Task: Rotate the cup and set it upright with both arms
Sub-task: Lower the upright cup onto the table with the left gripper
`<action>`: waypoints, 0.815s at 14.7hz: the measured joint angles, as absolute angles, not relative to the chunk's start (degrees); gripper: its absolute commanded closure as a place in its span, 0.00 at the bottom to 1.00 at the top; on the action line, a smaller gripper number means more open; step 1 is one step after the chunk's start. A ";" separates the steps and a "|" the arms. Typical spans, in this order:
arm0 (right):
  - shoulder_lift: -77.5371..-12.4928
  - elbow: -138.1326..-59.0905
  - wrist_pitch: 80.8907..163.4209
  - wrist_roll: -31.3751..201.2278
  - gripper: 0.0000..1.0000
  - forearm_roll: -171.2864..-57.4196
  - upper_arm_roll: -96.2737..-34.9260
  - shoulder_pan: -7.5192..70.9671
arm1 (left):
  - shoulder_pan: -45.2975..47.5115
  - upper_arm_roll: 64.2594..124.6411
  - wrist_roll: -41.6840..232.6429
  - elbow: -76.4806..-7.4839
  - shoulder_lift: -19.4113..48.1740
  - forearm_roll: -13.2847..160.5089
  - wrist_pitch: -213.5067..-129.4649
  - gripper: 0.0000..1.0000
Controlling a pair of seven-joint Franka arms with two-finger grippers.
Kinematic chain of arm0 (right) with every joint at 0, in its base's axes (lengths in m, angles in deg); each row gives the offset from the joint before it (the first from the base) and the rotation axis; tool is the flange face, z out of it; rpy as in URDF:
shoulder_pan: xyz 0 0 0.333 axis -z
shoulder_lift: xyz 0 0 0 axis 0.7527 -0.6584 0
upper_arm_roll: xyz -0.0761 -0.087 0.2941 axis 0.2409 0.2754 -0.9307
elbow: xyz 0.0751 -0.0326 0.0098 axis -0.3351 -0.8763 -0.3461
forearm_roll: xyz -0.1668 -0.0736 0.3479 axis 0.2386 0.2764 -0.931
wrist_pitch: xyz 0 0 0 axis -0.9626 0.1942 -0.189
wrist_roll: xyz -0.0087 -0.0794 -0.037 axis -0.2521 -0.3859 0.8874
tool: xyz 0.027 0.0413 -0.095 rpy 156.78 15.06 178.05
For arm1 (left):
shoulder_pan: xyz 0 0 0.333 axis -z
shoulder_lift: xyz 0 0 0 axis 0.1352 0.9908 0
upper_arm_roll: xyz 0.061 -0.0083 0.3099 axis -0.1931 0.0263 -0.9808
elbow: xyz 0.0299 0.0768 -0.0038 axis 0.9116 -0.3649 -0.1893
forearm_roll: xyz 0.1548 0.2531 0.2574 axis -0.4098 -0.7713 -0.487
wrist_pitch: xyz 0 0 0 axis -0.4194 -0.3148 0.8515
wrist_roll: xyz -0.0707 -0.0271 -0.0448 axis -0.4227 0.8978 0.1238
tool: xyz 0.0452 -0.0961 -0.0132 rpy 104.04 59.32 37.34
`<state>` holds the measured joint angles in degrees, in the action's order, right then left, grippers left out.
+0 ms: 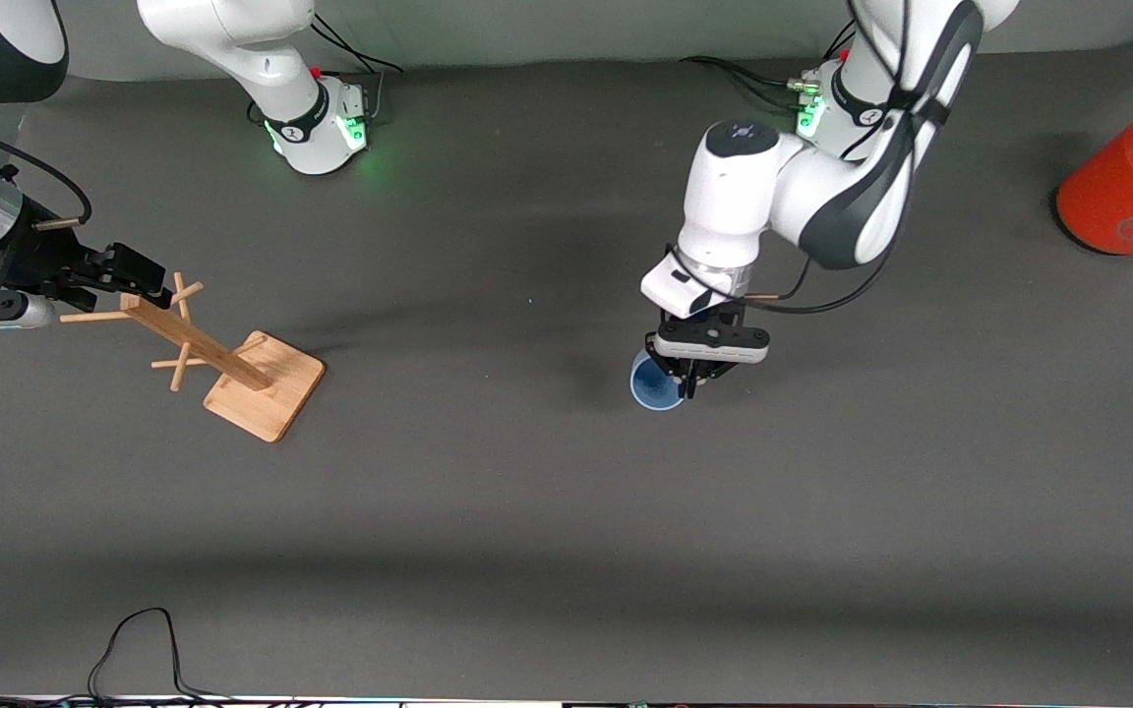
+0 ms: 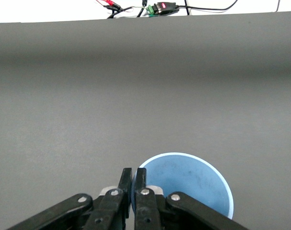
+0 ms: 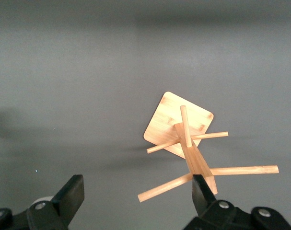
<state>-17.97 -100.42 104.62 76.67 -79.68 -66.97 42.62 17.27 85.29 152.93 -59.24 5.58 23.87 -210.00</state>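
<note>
One cup (image 1: 653, 387), above mid-table, upright: light, rigid, likely slick; left gripper (image 1: 689, 385) pinches its rim wall. Right gripper (image 1: 124, 280), spread, waits over wooden rack (image 1: 222, 362).

The cup (image 1: 653, 385) hangs mouth-up over mid-bench, its rim pinched by the left tool (image 1: 688, 386). Toward the right arm's end stands a wooden peg rack (image 1: 222, 362), the right tool (image 1: 124, 280) over its top with fingers spread. A can (image 1: 1132, 182) lies at the left arm's end, well apart from the cup.
</note>
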 measured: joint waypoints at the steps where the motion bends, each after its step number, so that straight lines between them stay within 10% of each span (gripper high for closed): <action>1: -18.04 -100.38 104.62 76.67 0.00 -79.68 -67.00 42.62 | 17.28 85.30 160.22 -59.29 7.30 16.72 -210.73 1.00; 12: -19.55 -98.15 104.74 76.49 0.00 -79.67 -67.24 41.58 | 20.05 85.75 206.51 -58.82 12.15 -21.38 -211.48 1.00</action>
